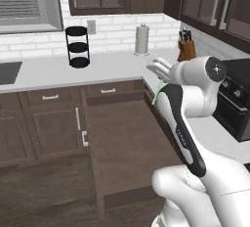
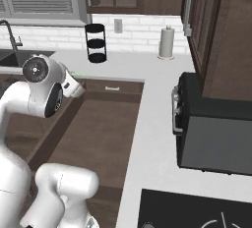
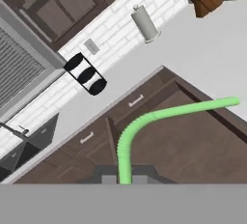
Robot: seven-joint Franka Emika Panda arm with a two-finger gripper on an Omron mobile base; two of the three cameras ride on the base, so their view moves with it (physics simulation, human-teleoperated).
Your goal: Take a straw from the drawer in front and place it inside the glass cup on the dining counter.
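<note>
The hand (image 3: pixel 125 179) is sitting at the bottom centre of the hand view, closed tight on the straw (image 3: pixel 144 121), which is rising from between the fingertips and bending off toward the right edge of the frame. In the left base view a short sliver of the green straw (image 1: pixel 157 94) is peeking out at centre right, just beside the arm's wrist; the rest is hidden behind the white arm, but the hand (image 1: pixel 158 69) itself is mostly in plain sight. In the right base view the hand is showing to the right of the arm's big joint, but the grip is hard to make out there.

The drawer (image 1: pixel 127 143) is standing pulled out across the middle of the left base view, its wooden floor bare, with the straw held above its far right corner. Beyond it the white counter (image 1: pixel 112 67) is carrying a black tiered rack (image 1: pixel 77 47) at upper left, a paper towel roll (image 1: pixel 142 39) at upper centre and a knife block (image 1: pixel 186 47) at upper right. A black stove (image 2: pixel 216 138) is filling the right side of the right base view, cut off by the frame edge.
</note>
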